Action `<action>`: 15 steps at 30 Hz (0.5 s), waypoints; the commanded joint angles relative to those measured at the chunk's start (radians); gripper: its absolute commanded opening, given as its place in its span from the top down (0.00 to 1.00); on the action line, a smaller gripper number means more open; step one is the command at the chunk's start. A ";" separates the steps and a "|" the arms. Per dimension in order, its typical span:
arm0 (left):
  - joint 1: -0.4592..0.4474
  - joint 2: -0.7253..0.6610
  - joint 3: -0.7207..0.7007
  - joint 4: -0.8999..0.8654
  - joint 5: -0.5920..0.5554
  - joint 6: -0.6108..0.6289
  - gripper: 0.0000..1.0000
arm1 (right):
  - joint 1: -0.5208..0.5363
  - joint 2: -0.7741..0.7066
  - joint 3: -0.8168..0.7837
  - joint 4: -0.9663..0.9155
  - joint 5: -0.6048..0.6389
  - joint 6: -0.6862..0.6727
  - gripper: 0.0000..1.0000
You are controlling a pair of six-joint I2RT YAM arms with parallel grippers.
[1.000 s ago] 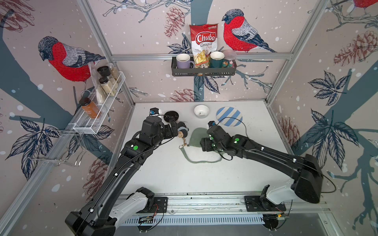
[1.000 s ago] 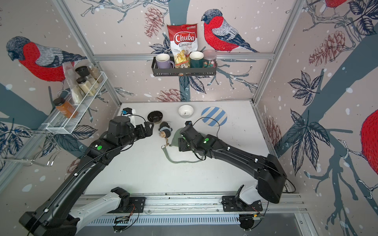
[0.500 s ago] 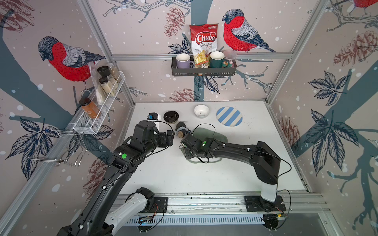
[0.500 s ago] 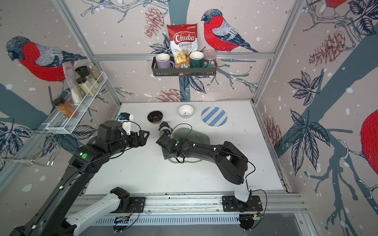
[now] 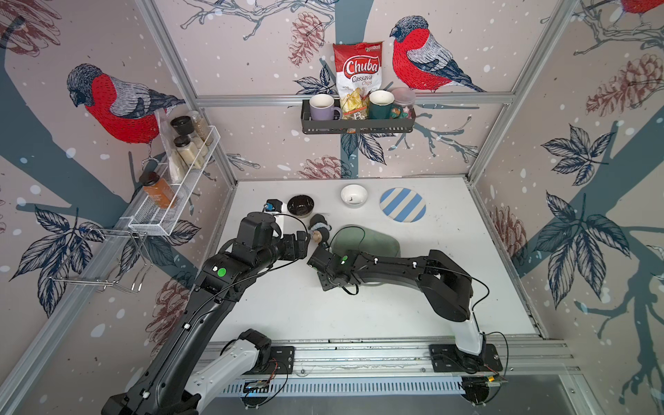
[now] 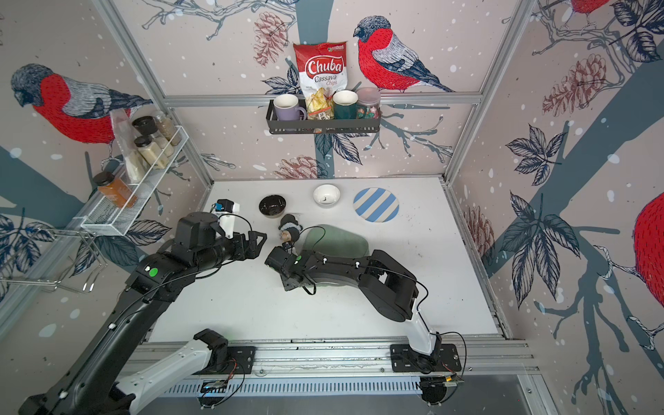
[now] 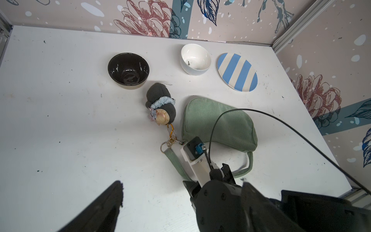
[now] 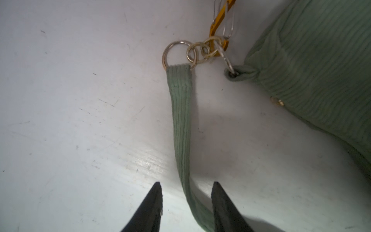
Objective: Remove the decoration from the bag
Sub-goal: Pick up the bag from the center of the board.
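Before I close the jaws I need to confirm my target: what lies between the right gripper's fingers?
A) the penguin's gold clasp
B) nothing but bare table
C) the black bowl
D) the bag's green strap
D: in the right wrist view the green strap runs between the parted fingers of the right gripper, while the gold clasp sits farther along, beside the bag.

Bullfinch-papered walls (image 5: 251, 54) (aluminium-framed) — scuffed white floor (image 5: 287, 309).
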 commanded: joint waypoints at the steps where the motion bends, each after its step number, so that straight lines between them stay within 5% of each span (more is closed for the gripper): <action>1: -0.001 0.000 0.000 0.031 0.013 0.007 0.09 | 0.005 0.023 0.026 -0.064 0.050 -0.007 0.59; 15: -0.001 -0.016 -0.029 0.037 -0.004 0.010 0.09 | 0.003 0.073 0.063 -0.110 0.016 -0.003 0.74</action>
